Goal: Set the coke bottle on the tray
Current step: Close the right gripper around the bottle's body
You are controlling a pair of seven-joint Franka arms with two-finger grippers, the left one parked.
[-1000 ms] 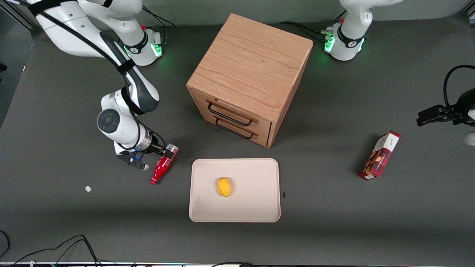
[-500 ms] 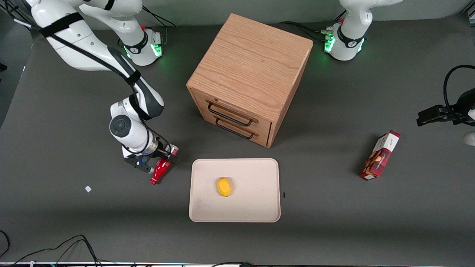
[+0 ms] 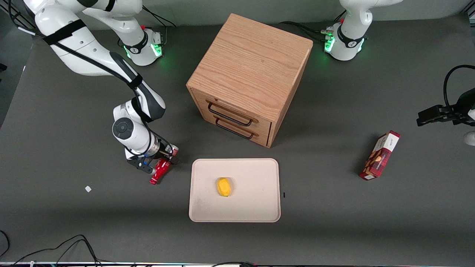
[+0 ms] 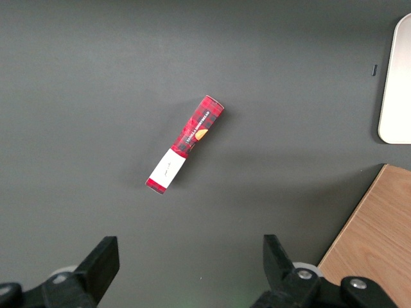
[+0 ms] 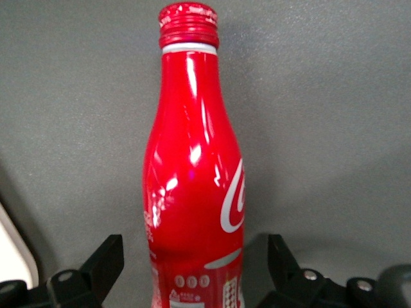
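Observation:
The coke bottle (image 3: pixel 157 174) lies on its side on the dark table, beside the beige tray (image 3: pixel 256 202) toward the working arm's end. Its red cap (image 3: pixel 152 181) points toward the front camera. My right gripper (image 3: pixel 159 162) is low over the bottle's thicker end and stands open. In the right wrist view the bottle's red body (image 5: pixel 192 179) fills the space between the two black fingers (image 5: pixel 106 256), and a gap shows on each side. My gripper (image 5: pixel 194 251) straddles the bottle without gripping it. The bottle's base end shows past the gripper.
A yellow object (image 3: pixel 224 186) lies in the middle of the tray. The wooden drawer cabinet (image 3: pixel 248 70) stands farther from the front camera than the tray. A red-and-brown snack box (image 3: pixel 379 155) lies toward the parked arm's end. A small white scrap (image 3: pixel 88 188) lies on the table.
My gripper has moved down and now straddles the bottle's body. The bottle has stayed where it lay.

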